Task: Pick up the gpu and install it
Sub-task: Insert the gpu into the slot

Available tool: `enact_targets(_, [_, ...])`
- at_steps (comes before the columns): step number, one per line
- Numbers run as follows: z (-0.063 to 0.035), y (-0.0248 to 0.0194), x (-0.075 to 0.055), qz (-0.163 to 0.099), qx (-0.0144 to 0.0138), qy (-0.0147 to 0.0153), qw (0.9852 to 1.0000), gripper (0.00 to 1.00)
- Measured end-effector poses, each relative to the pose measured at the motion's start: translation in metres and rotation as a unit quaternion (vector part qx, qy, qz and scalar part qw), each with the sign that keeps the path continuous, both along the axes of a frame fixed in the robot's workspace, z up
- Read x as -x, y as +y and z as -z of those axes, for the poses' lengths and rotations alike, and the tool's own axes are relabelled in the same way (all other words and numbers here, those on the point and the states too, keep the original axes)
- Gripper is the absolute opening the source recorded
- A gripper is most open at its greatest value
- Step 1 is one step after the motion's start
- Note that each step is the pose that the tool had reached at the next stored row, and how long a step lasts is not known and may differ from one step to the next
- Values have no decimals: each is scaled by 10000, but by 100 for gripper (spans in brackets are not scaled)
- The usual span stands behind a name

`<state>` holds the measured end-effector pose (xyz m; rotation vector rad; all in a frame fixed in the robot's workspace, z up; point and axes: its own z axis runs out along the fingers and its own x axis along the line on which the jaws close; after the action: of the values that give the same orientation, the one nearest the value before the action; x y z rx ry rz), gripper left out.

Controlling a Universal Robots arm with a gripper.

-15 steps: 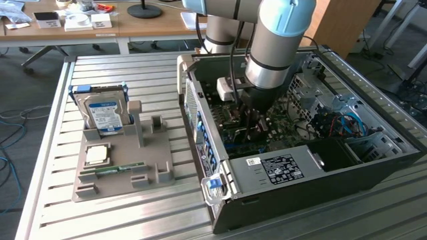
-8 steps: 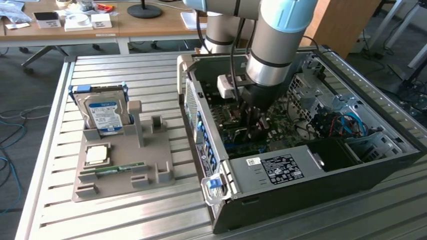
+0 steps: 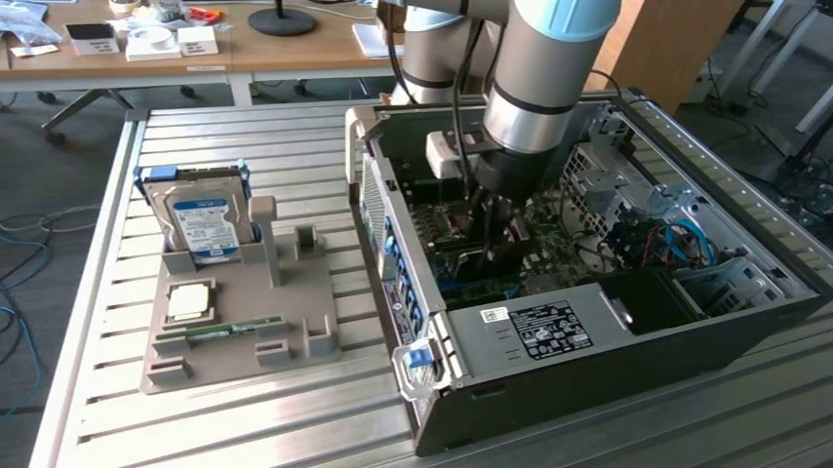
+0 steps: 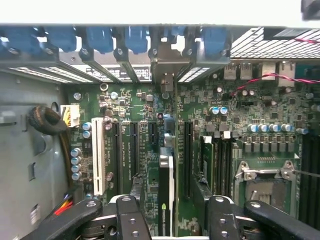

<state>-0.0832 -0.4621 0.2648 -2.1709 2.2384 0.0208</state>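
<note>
Gripper open, straddling the gpu standing edge-on in a motherboard slot inside the case; if half-seated, it could tilt out

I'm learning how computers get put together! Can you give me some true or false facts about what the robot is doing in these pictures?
1. The gripper is down inside the open computer case. True.
2. The fingers are squeezed tightly shut. False: they stand wide apart.
3. The gpu stands on edge in the green motherboard, between the fingers. True.
4. The hard drive is inside the case. False: it stands upright in the grey holder on the table, on the exterior view's left.
5. The side of the case is closed. False: it is open, showing the boards and cables.
</note>
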Motion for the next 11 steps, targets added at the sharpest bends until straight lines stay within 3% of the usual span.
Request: enact_targets(11, [-304, 1, -1, 0, 0, 0, 10000, 52])
